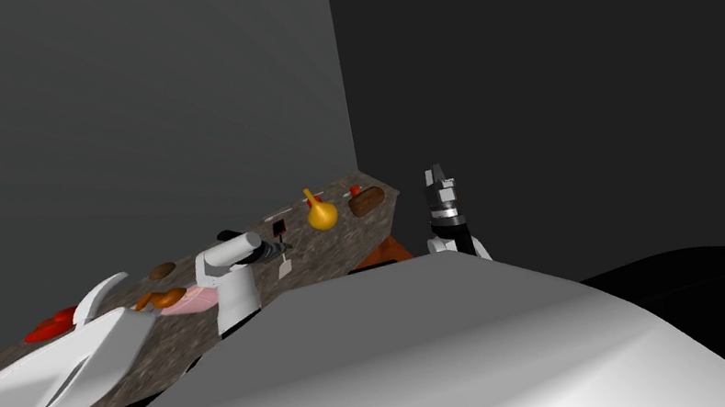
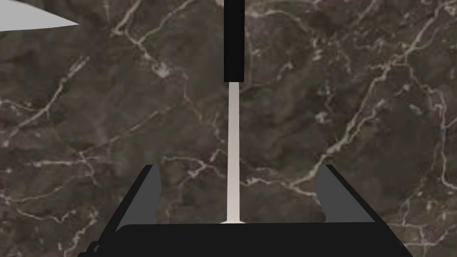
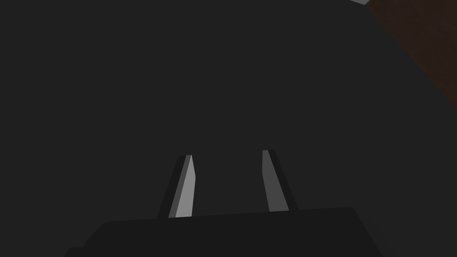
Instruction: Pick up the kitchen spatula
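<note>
Left gripper open astride the spatula
Its fingers stand apart either side of the pale shank, black handle beyond, lying midway across the brown marbled countertop. Grasp alignment looks done; next, likely, lower and close squarely on the thin shank. Right gripper hangs open past the countertop's end.

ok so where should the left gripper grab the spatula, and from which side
Take the spatula by its thin pale shaft, just short of the black handle, from straight above. It lies flat on the counter and the shaft runs midway between the left gripper's open fingers, so closing should pinch its sides.
</note>
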Controlling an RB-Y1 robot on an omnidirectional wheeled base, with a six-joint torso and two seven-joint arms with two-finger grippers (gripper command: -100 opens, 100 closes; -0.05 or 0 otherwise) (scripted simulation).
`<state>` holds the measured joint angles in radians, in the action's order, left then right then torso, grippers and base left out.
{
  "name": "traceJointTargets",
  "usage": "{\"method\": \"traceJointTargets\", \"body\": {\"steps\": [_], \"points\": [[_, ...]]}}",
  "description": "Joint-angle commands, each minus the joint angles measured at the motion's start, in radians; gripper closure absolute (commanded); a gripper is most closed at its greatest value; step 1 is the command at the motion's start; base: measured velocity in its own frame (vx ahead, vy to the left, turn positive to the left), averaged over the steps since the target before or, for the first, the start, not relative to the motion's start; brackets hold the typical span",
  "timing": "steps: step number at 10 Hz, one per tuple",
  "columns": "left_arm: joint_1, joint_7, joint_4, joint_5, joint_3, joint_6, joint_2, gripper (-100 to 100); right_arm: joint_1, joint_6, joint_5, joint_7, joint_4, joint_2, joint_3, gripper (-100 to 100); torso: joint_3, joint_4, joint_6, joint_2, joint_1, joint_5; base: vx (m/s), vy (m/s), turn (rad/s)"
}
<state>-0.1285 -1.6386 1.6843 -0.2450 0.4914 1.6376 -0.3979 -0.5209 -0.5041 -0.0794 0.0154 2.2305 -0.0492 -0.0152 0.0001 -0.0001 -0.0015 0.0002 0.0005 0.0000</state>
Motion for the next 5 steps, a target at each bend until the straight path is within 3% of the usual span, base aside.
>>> {"method": "traceJointTargets", "body": {"steps": [1, 4, 5], "points": [[0.003, 0.015, -0.026, 0.005, 0.0, -0.032, 0.009, -100, 0.0, 0.0, 0.0, 0.0, 0.0, 0.0, 0.0, 0, 0.0, 0.0, 0.0, 0.0, 0.0, 0.0, 0.021, 0.001, 0.043], [0.009, 0.036, -0.064, 0.013, 0.001, -0.081, 0.024, -100, 0.0, 0.0, 0.0, 0.0, 0.0, 0.0, 0.0, 0, -0.001, -0.001, 0.0, -0.002, 0.0, 0.0, 0.032, -0.008, 0.04], [0.008, 0.031, -0.055, 0.011, 0.001, -0.069, 0.021, -100, 0.0, 0.0, 0.0, 0.0, 0.0, 0.0, 0.0, 0, -0.001, 0.0, 0.0, -0.001, -0.001, 0.0, 0.005, -0.008, 0.013]]}}
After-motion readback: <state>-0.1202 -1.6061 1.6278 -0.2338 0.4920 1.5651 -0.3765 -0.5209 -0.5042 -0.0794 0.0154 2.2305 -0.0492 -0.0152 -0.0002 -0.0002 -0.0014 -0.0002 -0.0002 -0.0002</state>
